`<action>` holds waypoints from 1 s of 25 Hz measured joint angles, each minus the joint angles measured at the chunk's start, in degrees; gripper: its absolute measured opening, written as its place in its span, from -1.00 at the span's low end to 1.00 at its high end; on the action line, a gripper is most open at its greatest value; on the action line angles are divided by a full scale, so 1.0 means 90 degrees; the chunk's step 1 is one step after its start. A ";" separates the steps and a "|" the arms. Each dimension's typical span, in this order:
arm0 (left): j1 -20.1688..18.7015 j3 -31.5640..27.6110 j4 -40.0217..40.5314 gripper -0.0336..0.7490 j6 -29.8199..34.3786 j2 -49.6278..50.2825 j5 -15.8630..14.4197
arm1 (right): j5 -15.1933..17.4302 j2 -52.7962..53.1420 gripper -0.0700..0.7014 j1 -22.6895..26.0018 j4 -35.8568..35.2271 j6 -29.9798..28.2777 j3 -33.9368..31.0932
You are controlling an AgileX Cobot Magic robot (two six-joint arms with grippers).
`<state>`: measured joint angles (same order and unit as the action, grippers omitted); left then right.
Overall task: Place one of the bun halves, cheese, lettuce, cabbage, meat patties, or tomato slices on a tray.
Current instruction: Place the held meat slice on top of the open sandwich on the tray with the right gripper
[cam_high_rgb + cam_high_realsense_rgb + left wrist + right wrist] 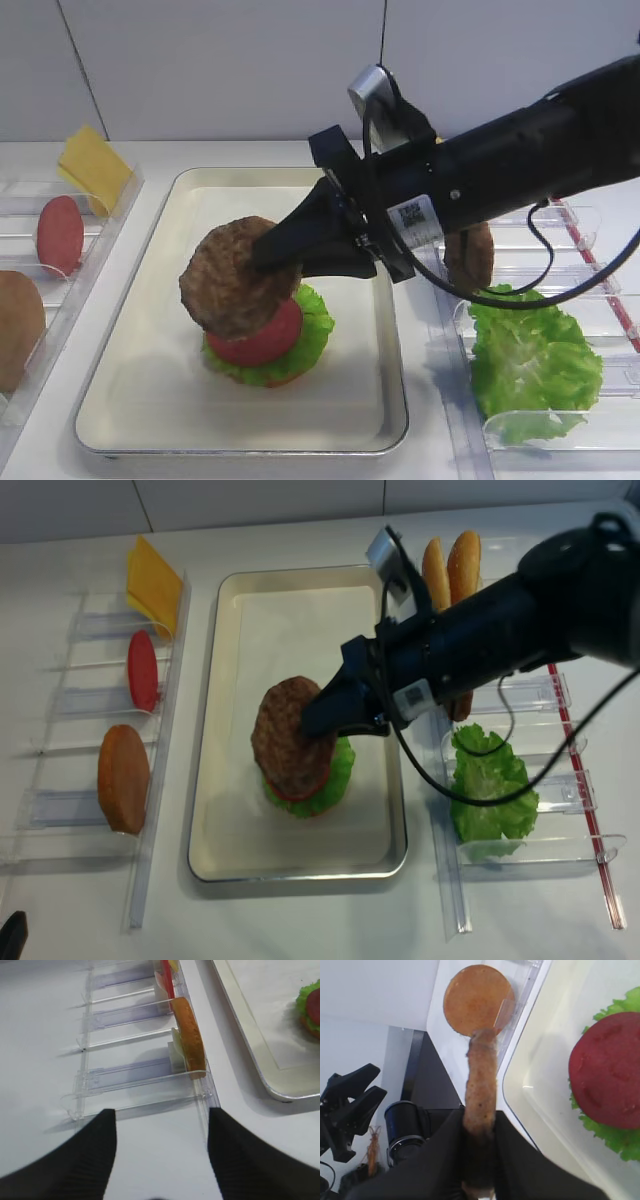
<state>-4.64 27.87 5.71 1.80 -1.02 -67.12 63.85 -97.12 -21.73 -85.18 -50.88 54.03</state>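
Observation:
My right gripper [268, 255] [315, 720] [480, 1127] is shut on the edge of a dark-brown meat patty [225, 285] [285, 735] [481, 1075]. The patty hangs tilted just over a red tomato slice [268, 338] [607, 1070], which lies on frilly lettuce [312, 320] [342, 768] in the tray [130, 400] [230, 850]. Whether the patty touches the tomato slice is unclear. In the left wrist view my left gripper [161, 1112] is open and empty above the table. It hovers just short of a clear bin holding a bun half [190, 1035] [123, 777].
Clear bins on the left hold cheese [92, 165] [152, 580] and another tomato slice [60, 235] [142, 670]. Right-hand bins hold lettuce [530, 360] [490, 780], a second patty [470, 255] and bun halves [450, 565]. The right arm spans the tray's right side.

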 joint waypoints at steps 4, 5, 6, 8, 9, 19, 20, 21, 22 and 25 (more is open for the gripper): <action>0.0000 0.0000 0.0000 0.10 0.0000 0.0000 0.0000 | 0.0094 -0.0503 -0.43 0.0000 -0.0294 -0.0265 0.0000; 0.0000 0.0000 0.0000 0.10 0.0000 0.0000 0.0000 | 0.0094 -0.0614 -0.43 0.0000 -0.0370 -0.0280 0.0000; 0.0000 0.0000 0.0000 0.10 0.0000 0.0000 0.0000 | 0.0094 -0.0716 -0.43 0.0000 -0.0410 -0.0296 0.0000; 0.0000 0.0000 0.0000 0.10 0.0000 0.0000 0.0000 | 0.0094 -0.0886 -0.43 0.0000 -0.0478 -0.0302 0.0000; 0.0000 0.0000 0.0000 0.10 0.0000 0.0000 0.0000 | 0.0094 -0.0967 -0.43 0.0000 -0.0509 -0.0311 0.0000; 0.0000 0.0000 0.0000 0.10 0.0000 0.0000 0.0000 | -0.0282 -0.1197 -0.43 0.0000 -0.0692 -0.0317 0.0000; 0.0000 0.0000 0.0000 0.10 0.0000 0.0000 0.0000 | -0.0334 -0.1197 -0.43 0.0000 -0.0692 -0.0317 0.0000; 0.0000 0.0000 0.0000 0.10 0.0000 0.0000 0.0000 | -0.0384 -0.1197 -0.43 0.0000 -0.0692 -0.0317 0.0000; 0.0000 0.0000 0.0000 0.10 0.0000 0.0000 0.0000 | -0.0467 -0.1197 -0.43 0.0000 -0.0692 -0.0317 0.0000; 0.0000 0.0000 0.0000 0.10 0.0000 0.0000 0.0000 | -0.0540 -0.1197 -0.43 0.0000 -0.0692 -0.0317 0.0000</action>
<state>-4.64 27.87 5.71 1.80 -1.02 -67.12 59.00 -107.89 -21.73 -91.40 -53.73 54.03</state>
